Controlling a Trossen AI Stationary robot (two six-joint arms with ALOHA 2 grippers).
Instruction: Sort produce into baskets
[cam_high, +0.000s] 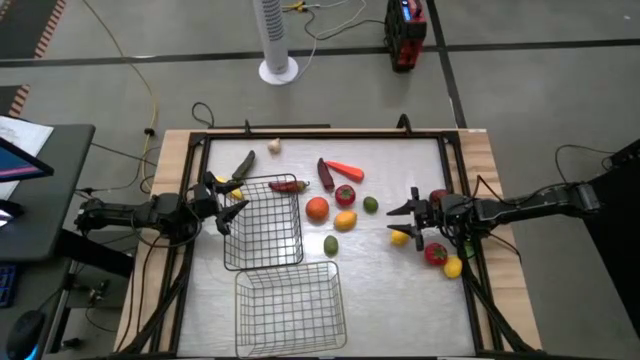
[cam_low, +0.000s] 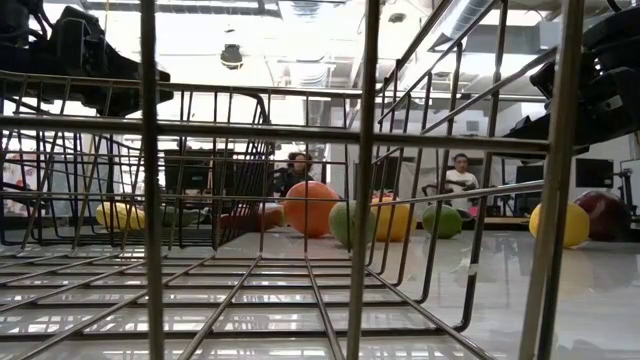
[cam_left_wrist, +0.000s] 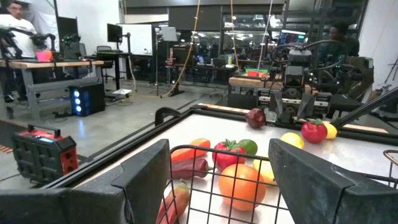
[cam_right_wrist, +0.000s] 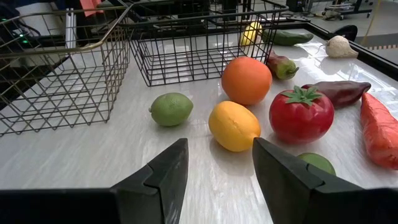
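Two wire baskets lie on the white table: one left of centre (cam_high: 262, 222), one at the near edge (cam_high: 290, 308). Produce lies loose between the arms: an orange (cam_high: 317, 208), a yellow fruit (cam_high: 345, 221), a tomato (cam_high: 345, 195), a carrot (cam_high: 345, 170), an eggplant (cam_high: 325, 173), a chilli (cam_high: 288, 186), green fruits (cam_high: 331, 244), a cucumber (cam_high: 243, 165) and garlic (cam_high: 274, 146). My left gripper (cam_high: 228, 205) is open and empty at the left basket's left rim (cam_left_wrist: 205, 152). My right gripper (cam_high: 405, 218) is open and empty, pointing at the yellow fruit (cam_right_wrist: 234, 126).
More produce lies beside my right arm: a yellow fruit (cam_high: 400, 236), a tomato (cam_high: 435, 253), another yellow fruit (cam_high: 453, 267) and a dark red fruit (cam_high: 438, 196). A dark frame (cam_high: 320, 133) borders the table. People sit in the room beyond (cam_low: 460, 180).
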